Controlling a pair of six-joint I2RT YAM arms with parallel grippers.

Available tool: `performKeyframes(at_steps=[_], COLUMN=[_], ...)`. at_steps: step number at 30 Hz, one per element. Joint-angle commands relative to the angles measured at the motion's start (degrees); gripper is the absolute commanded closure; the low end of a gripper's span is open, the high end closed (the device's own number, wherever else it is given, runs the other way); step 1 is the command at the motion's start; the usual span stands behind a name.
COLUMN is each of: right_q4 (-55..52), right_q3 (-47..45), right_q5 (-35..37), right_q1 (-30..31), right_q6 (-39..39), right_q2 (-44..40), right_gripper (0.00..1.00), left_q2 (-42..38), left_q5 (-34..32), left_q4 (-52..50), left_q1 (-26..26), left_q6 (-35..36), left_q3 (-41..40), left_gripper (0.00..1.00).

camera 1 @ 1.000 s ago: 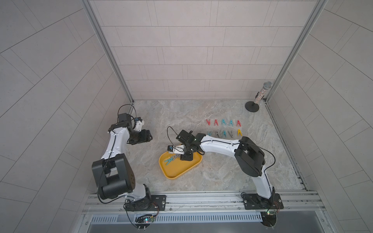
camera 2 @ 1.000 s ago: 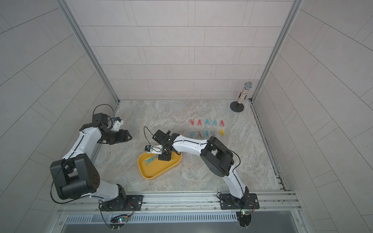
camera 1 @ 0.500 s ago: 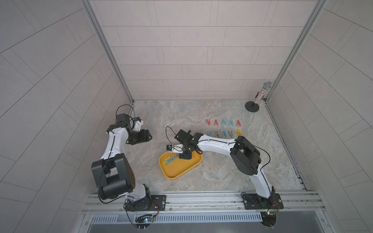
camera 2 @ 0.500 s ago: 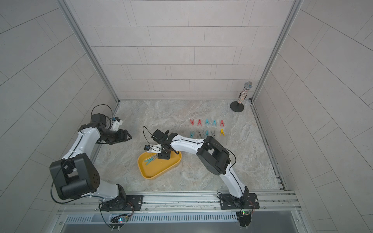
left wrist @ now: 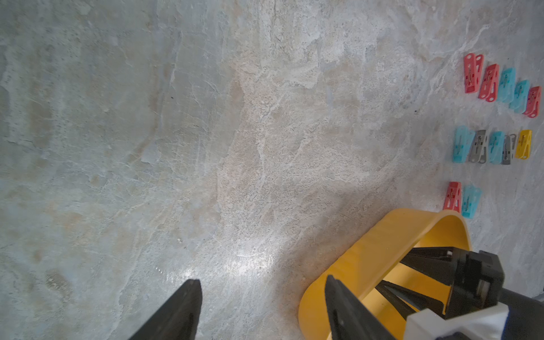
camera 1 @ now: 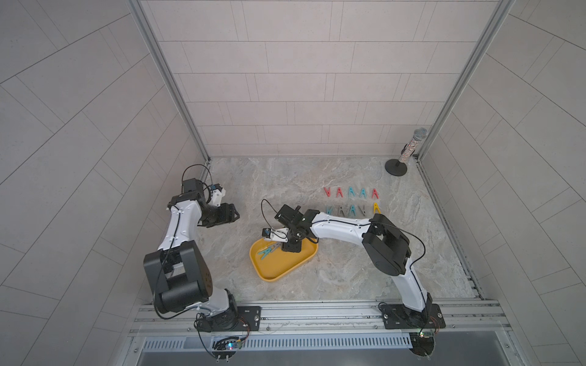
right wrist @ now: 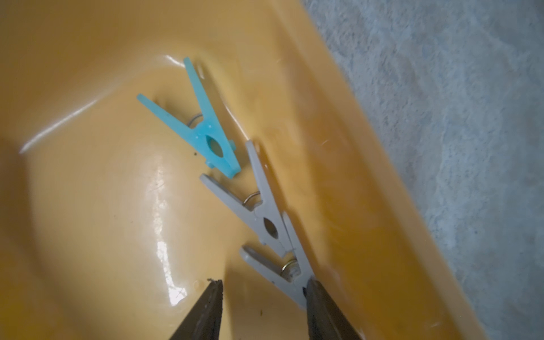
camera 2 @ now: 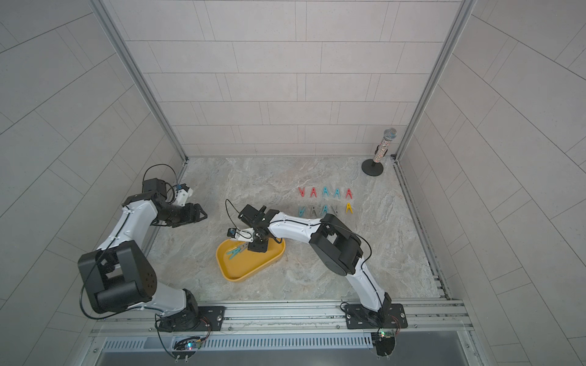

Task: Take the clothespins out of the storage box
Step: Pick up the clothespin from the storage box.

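The right gripper (right wrist: 264, 282), half open and empty, sits low in the box (right wrist: 338, 176), one finger (right wrist: 319, 309) touching the near grey peg (right wrist: 282, 275), which lies against a second grey peg (right wrist: 265, 217). Closing could drag both greys or skid off. The left gripper (left wrist: 262, 281) hangs wide, empty, over the table (left wrist: 147, 147). Only the left wrist view shows two pegs (left wrist: 462, 200) just beside the box; the top views miss them.
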Motion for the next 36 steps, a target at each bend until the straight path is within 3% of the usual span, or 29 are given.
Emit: performKeyframes(at_steps=[1, 13, 18, 36], right_q4=[-5.0, -4.4, -3.3, -6.2], right_q3=[-2.3, -4.0, -2.1, 1.9], right_q5=[-0.5, -1.8, -1.4, 0.1], right_q1=[1.0, 0.6, -1.1, -1.0], right_q6=[2.0, 5.7, 8.7, 8.4], right_q2=[-2.7, -7.7, -6.5, 0.7], right_gripper=[0.53, 0.55, 0.53, 0.51], left_q2=[0.8, 1.0, 1.1, 0.2], left_q5=[0.6, 0.5, 0.5, 1.1], left_q4=[-1.0, -0.8, -0.9, -0.9], left_q1=[0.5, 0.5, 0.5, 0.6], left_q6=[0.8, 0.9, 0.9, 1.0], left_q3=[-0.4, -0.4, -0.5, -0.5], left_gripper=[0.26, 0.27, 0.27, 0.24])
